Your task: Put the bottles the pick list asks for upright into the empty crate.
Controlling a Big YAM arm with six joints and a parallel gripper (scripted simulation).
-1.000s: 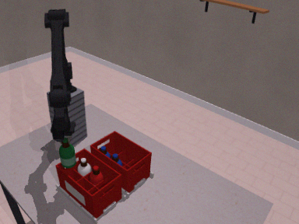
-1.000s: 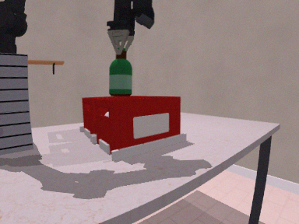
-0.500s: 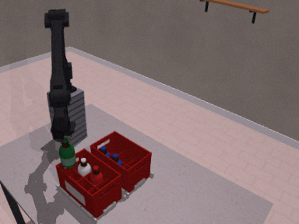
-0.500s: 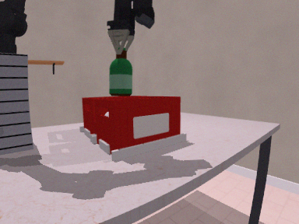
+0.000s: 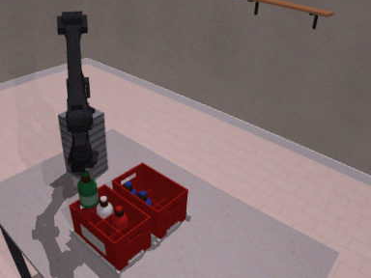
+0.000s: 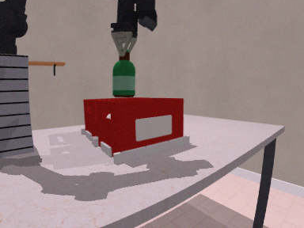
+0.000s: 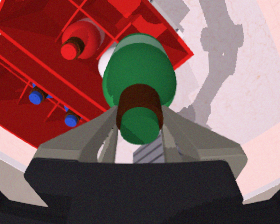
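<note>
Overhead, grey tapered fingers [image 6: 124, 50] clamp the round green bottle's [image 6: 123, 79] brown neck above the red crate [image 6: 119, 119].

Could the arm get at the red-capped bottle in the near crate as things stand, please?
Probably not right now: the gripper is shut on the green bottle, held above the crate. The red-capped bottle itself stands open from above, so once the jaws are freed it looks reachable.

The grey-topped bench [image 6: 222, 142] stands on dark legs over a pink tiled floor [image 5: 232, 140]. Directly on it rest two red crates, one [image 5: 127, 236] beside the other [image 5: 166, 203], with a narrow gap between them, and the arm's ribbed grey pedestal [image 5: 99, 125] at the rear.
</note>
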